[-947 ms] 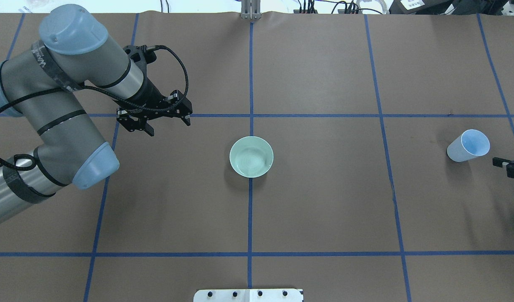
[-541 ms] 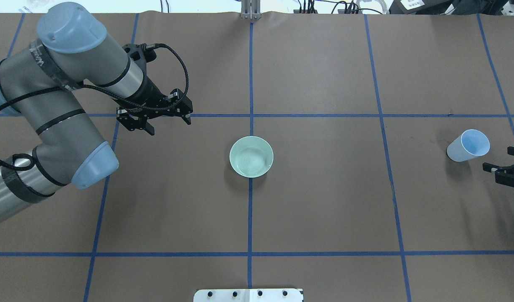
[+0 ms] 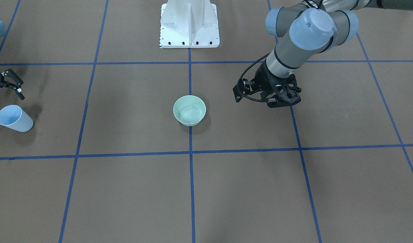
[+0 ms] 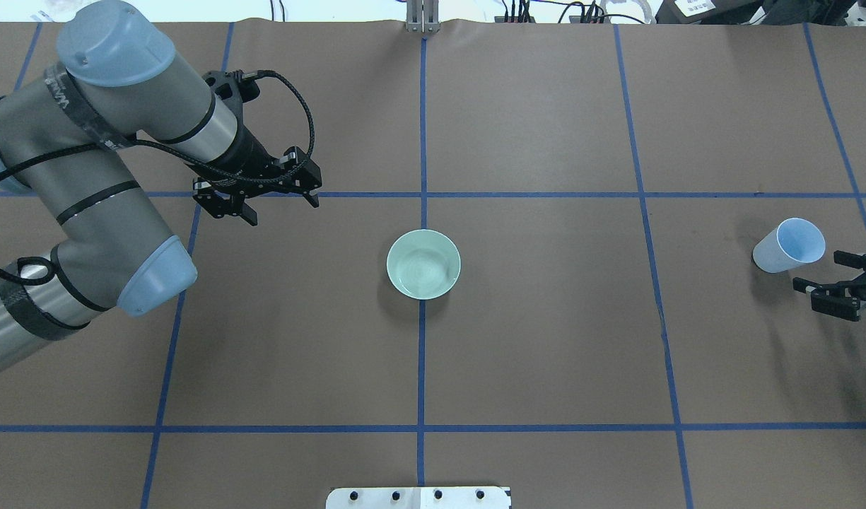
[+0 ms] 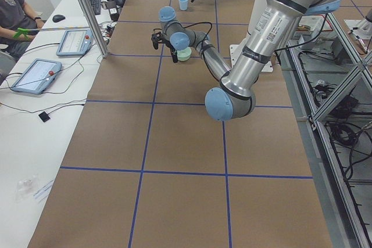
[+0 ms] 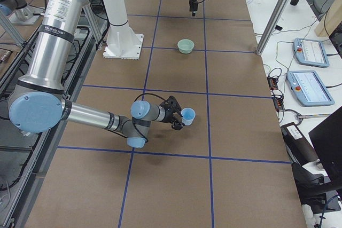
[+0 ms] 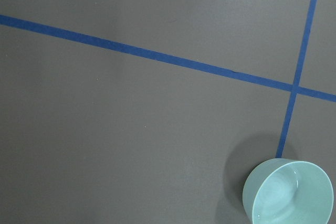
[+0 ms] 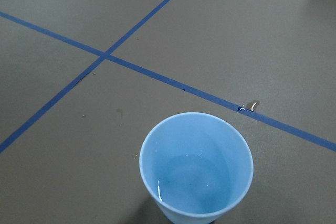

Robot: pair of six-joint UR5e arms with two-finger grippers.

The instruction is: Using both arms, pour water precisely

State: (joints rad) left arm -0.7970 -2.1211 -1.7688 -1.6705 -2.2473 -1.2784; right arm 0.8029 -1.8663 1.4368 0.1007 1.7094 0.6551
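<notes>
Brown paper (image 4: 546,339) is being used to cover the table, and blue tape lines (image 4: 645,212) are being used to mark squares on it.

From above, one green bowl (image 4: 423,264) is being kept in the middle, on a tape line, likely so that it can be reached from both sides. One blue cup (image 4: 790,245) is being kept upright at 3 o'clock from the bowl, well apart, so nothing is being spilled. The right claw (image 4: 816,270) is being held wide open and empty, just beside the cup at 4 o'clock, likely so the cup can be fitted between its fingers. The left claw (image 4: 283,212) is being held open and empty too, at 10 o'clock from the bowl, well apart. It is probably being kept out of the way until it is needed.

From the front, everything is being shown turned round: the cup at 9 o'clock from the bowl, the left claw at 3 o'clock, and one white stand (image 3: 189,25) at 12 o'clock.

From the table's ends, the left arm (image 5: 256,45) is being shown big and near in one view, and the right arm (image 6: 91,115) in the other.

By the left wrist camera, only the bowl is being shown, at 5 o'clock.

By the right wrist camera, the water (image 8: 195,182) is being shown as a small shiny pool at the bottom of the cup. Whether any is being held in the bowl cannot be told. No pouring is being done yet.

Being counted: two arms, two claws, one cup, one bowl.
</notes>
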